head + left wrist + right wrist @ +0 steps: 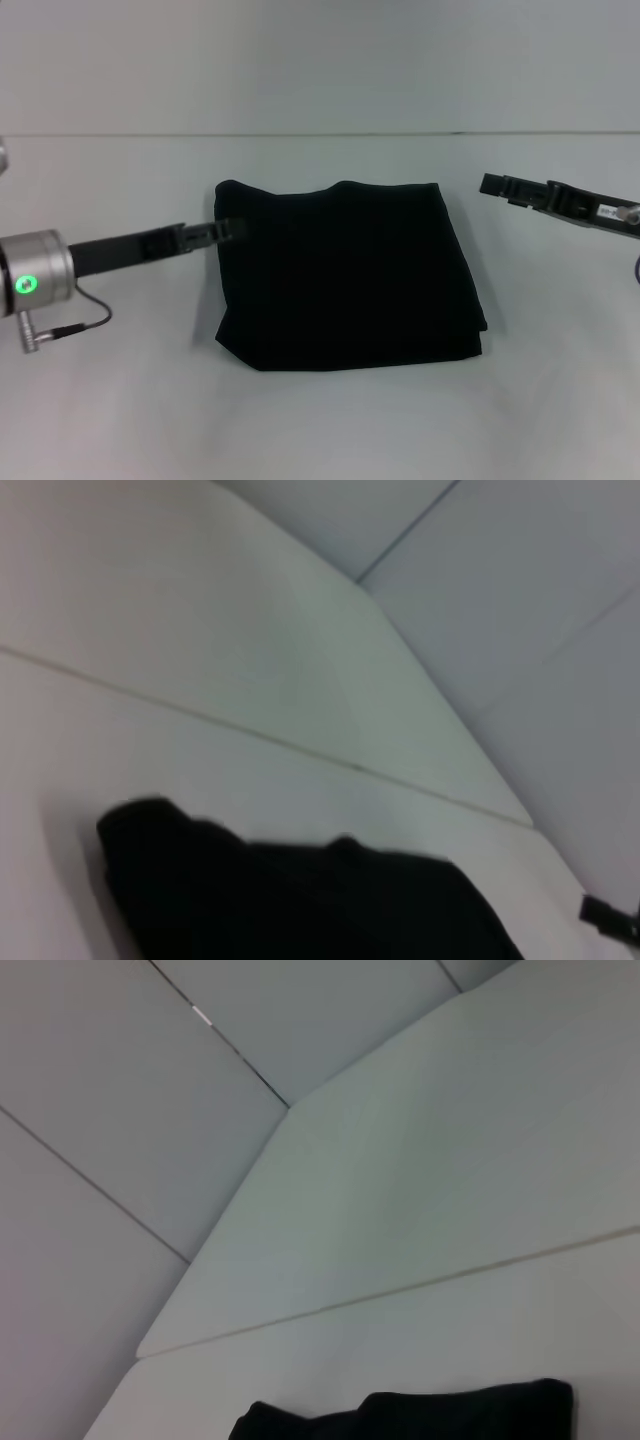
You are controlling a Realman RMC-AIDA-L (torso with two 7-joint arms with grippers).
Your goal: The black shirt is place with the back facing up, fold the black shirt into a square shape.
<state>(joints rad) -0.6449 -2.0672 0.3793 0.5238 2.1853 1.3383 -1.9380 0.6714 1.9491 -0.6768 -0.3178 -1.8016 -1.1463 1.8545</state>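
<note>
We see the black shirt (350,275) lying flat in the middle of the white bench (320,430), already folded into a roughly square bundle with layered edges showing along its right side and near corner; no lettering shows on the upward face. Its far left corner bulges up a bit and the far edge has a small dip near the middle. The left gripper (228,230) reaches in from the left, its tip right at the shirt's left edge near the far corner, overlapping the fabric in the head view; it is not pinching cloth, but we cannot tell whether its jaws are wide or narrow, black on black hides it. The left arm's silver wrist with a green light sits at the left border, a thin cable hanging under it. The right gripper (492,184) hovers well to the right of the shirt, off the fabric, level with its far edge; its jaw state we cannot tell either. In the left wrist view the shirt (300,900) fills the low part, with the other gripper (608,918) tiny at the edge. The right wrist view catches only the shirt's far edge (420,1415) and bare bench (400,1210).
</note>
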